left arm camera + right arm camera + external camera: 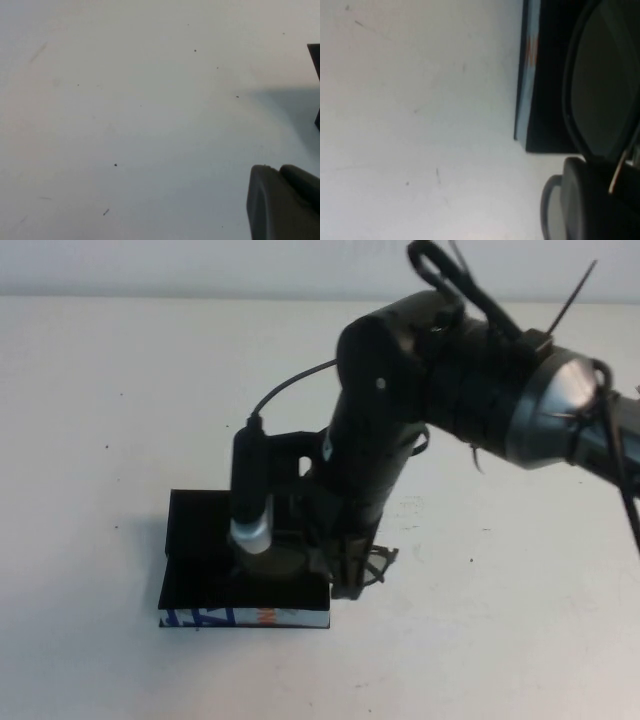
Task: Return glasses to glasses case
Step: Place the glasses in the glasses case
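Now | right end effector (350,565) pinching glasses (600,90) over glasses case (200,550) (left end effector (282,202) unclear)

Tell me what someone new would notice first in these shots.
The big black right arm reaches in from the upper right, its right claw low over the glasses case at table centre. The glasses show at the right side of the right wrist view, beside the case's printed strip. The left claw sits over bare table.
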`<action>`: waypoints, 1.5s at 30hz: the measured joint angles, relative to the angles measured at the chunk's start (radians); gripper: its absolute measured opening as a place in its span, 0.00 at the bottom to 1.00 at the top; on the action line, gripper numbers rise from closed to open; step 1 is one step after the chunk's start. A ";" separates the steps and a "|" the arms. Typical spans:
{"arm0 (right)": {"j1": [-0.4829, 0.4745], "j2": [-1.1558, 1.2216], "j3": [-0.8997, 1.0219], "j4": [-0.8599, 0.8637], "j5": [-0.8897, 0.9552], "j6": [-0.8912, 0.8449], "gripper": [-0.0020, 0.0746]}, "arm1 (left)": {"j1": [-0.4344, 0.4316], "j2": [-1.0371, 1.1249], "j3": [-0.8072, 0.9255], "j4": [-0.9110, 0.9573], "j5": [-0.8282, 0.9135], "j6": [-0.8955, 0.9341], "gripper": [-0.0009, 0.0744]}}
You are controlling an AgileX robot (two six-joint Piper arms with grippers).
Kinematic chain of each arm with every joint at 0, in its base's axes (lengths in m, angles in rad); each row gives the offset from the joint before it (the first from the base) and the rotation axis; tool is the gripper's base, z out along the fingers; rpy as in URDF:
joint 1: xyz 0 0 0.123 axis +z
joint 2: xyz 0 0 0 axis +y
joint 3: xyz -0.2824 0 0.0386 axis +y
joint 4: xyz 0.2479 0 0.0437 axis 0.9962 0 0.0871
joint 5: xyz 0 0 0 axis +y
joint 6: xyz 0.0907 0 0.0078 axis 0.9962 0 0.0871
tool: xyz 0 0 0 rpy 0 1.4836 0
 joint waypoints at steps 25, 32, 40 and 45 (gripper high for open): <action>0.094 0.270 -0.267 -0.044 0.004 0.028 0.05 | 0.000 0.000 0.000 0.000 0.000 0.000 0.01; 0.094 0.289 -0.267 -0.046 0.004 0.044 0.05 | 0.000 0.000 0.000 0.000 0.000 0.000 0.01; 0.094 0.295 -0.267 -0.048 0.004 0.070 0.05 | 0.000 0.000 0.000 0.000 0.000 0.000 0.01; 0.094 0.302 -0.267 -0.063 0.004 0.091 0.05 | 0.000 0.000 0.000 0.000 0.000 0.000 0.01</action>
